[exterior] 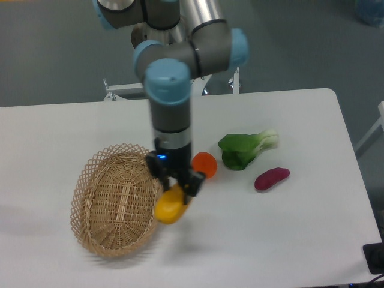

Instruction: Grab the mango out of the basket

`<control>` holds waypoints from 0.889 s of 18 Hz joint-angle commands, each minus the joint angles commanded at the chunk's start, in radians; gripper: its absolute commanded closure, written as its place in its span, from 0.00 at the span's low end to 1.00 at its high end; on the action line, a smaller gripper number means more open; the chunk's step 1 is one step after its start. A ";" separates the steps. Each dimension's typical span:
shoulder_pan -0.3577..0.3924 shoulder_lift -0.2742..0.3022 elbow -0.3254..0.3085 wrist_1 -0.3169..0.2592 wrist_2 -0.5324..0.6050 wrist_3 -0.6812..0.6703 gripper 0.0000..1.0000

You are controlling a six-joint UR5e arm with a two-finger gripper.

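Gripper (pixel 174 183) clamped on the mango (pixel 170 205), fingers closed against its upper part, fruit hanging below them. Mango held over the right-hand rim of the basket (pixel 96 180), partly overlapping the wicker edge and partly over the bare table (pixel 288 228); lifted clear of the rim. Basket interior showing only its woven floor. Arm (pixel 170 99) standing upright above the gripper, blue-capped joints at the top, a small blue light lit at the wrist.

Orange (pixel 206 165) sitting just right of the gripper, partly hidden behind the fingers. Leafy green vegetable (pixel 243 149) with a pale stalk lying further right, close to the orange but apart from it. Purple sweet potato (pixel 272 178) lying to the lower right of the greens, apart from them. Grey floor beyond the far table edge
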 joint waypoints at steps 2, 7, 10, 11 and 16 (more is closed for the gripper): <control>0.060 0.005 0.005 -0.028 -0.025 0.080 0.55; 0.163 0.051 0.005 -0.069 -0.043 0.190 0.56; 0.195 0.066 0.002 -0.072 -0.060 0.214 0.56; 0.204 0.067 0.002 -0.072 -0.062 0.214 0.56; 0.226 0.089 -0.003 -0.071 -0.062 0.212 0.56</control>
